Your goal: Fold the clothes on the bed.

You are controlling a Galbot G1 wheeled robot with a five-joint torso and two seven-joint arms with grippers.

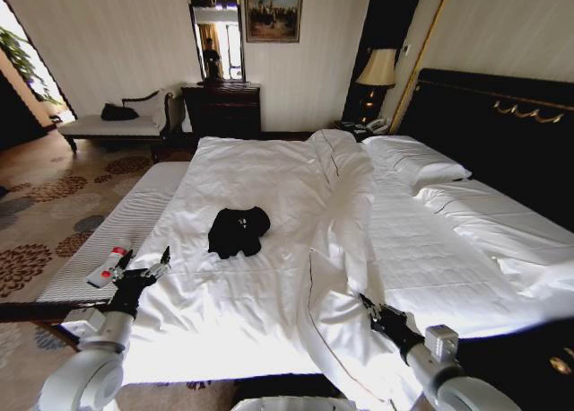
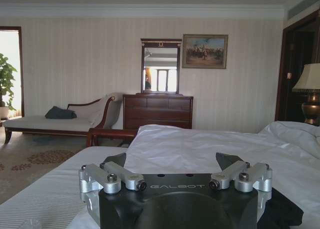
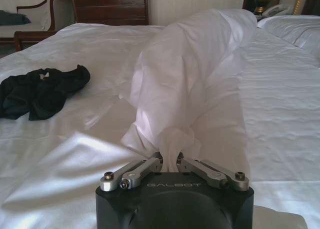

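Observation:
The clothes, a crumpled black T-shirt (image 1: 239, 231), lie in a heap on the white sheet of the bed (image 1: 269, 173), left of a raised duvet fold (image 1: 345, 205). My left gripper (image 1: 151, 260) hovers at the bed's near left edge, short of the shirt, with its fingers (image 2: 125, 178) spread wide open and nothing between them; black fabric (image 2: 285, 213) shows just behind it. My right gripper (image 1: 366, 301) is at the near end of the duvet fold, shut on a pinch of white duvet (image 3: 172, 144). The T-shirt (image 3: 42, 91) lies apart from it on the flat sheet.
A grey-striped bench (image 1: 117, 227) runs along the bed's left side with a white-and-red object (image 1: 108, 263) on it. Pillows (image 1: 421, 164) and a dark headboard (image 1: 502, 133) are at the right. A chaise (image 1: 117, 124), dresser (image 1: 222, 109) and lamp (image 1: 377, 70) stand by the far wall.

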